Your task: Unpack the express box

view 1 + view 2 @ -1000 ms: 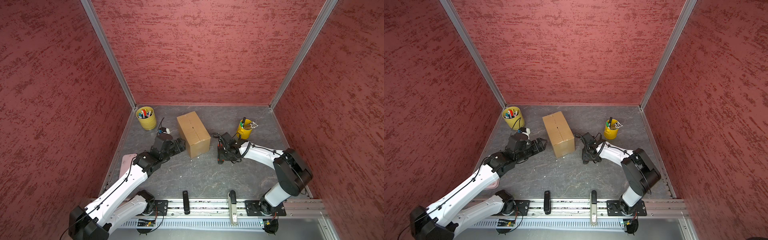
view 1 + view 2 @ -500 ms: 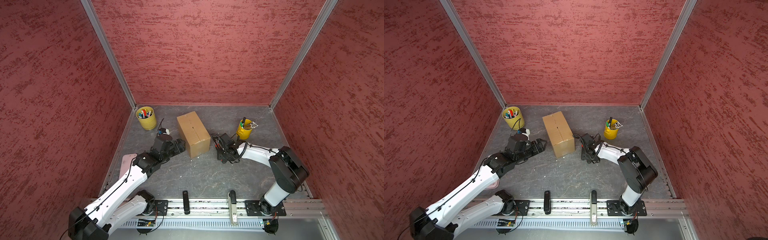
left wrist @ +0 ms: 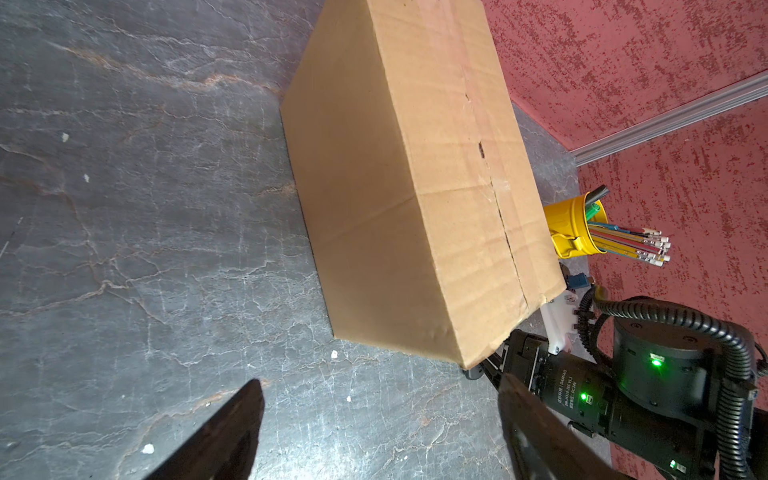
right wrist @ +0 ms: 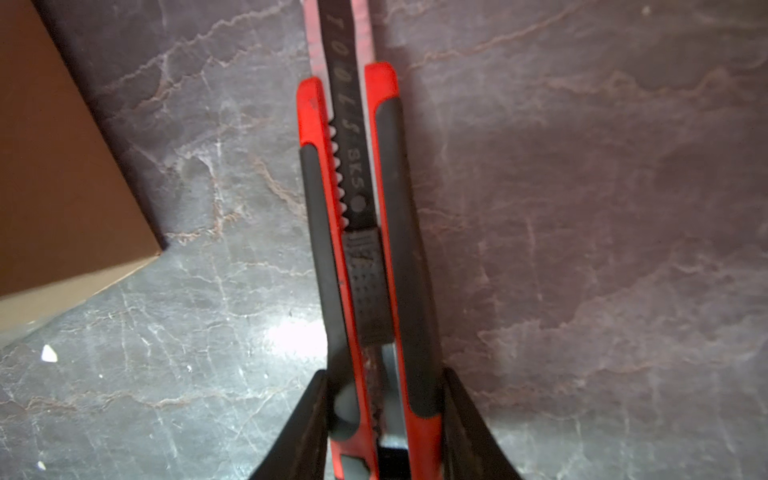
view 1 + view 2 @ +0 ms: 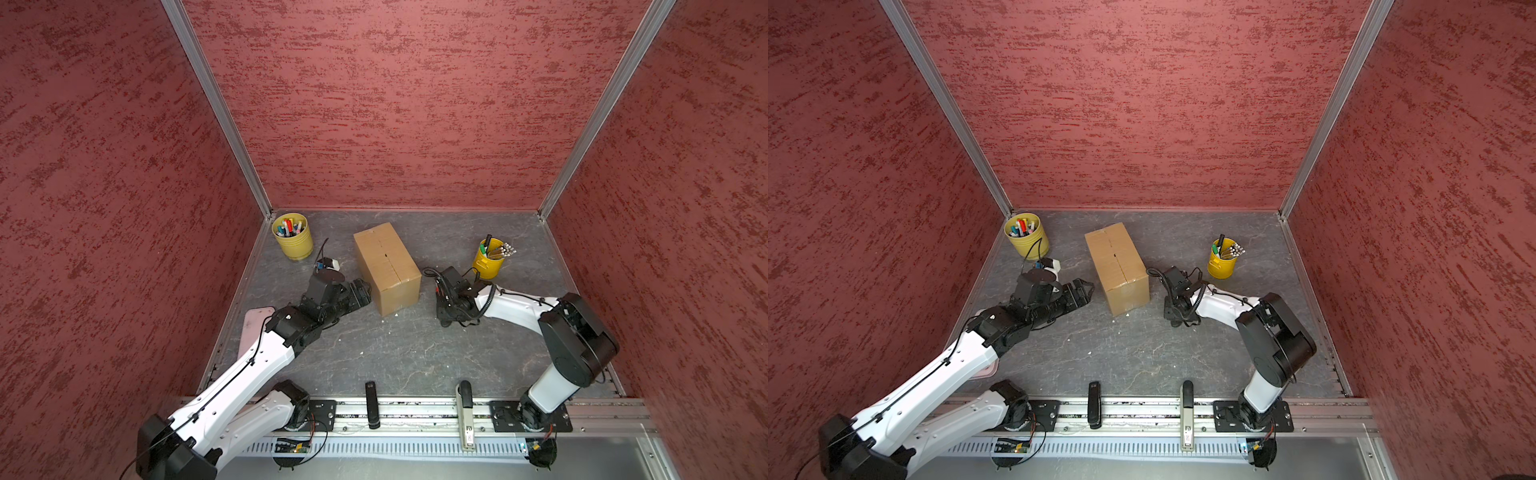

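nearest the front edge of the table, on its right half, the right gripper points down just off the near right corner of the box. this is where the change is. within the last second its jaws have drawn in, and its fingertips now sit against both sides of the handle of the red and black knife. the knife lies flat on the table, blade end pointing away from the gripper. it looks like a grip only just made, with nothing lifted yet.

on the left, the left gripper has kept its place. its jaws are spread wide and hold nothing, close beside the box's left long side but not touching it.

the box has not moved. it stands askew in the middle of the table, toward the back edge, with its flaps down and the taped seam uncut. so unpacking has not begun, and the tool for the seam is only now in hand.

behind, a yellow cup of pens stands in the back left corner, and a cup of pencils stands nearer the right edge.
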Controlling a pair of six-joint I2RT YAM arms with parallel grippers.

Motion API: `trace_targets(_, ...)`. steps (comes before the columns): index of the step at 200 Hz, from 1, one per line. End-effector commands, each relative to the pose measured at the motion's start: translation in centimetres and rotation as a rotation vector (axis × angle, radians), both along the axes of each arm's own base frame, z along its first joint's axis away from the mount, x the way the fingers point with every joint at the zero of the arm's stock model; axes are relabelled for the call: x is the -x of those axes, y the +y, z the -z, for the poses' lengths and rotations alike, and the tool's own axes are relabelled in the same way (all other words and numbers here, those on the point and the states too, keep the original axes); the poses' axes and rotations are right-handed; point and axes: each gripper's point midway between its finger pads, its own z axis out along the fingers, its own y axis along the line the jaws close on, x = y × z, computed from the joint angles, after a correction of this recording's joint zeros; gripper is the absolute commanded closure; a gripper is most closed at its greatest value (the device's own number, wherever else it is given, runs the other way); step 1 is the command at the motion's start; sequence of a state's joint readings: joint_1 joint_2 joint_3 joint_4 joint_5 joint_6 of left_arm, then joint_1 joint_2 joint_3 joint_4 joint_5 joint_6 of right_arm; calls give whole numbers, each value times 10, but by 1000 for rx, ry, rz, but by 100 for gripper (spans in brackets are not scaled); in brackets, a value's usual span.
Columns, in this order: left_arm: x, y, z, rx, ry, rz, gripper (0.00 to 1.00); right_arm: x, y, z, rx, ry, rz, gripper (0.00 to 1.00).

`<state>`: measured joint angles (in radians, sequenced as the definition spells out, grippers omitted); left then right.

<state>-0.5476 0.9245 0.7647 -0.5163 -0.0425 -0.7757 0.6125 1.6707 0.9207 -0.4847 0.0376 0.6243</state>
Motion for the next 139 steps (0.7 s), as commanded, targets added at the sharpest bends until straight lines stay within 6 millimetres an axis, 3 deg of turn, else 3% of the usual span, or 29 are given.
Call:
trace_targets(1,0,-6,-6,30,8,19,10,18,-11,11,39,61,-3,84)
trace_targets(33,2,-14,-22,41,11,46,8,15,-11,-12,35,31,-32,89)
trace_targets(58,0,-32,-34,66,0,93,8,14,-14,-39,32,-5,-54,92)
trace_targets(88,-6,-69,-44,91,-6,182,8,14,-16,-74,24,-52,-84,94)
trace_targets(139,-34,-133,-65,176,-60,315,9,15,-10,-162,-77,-223,-165,96)
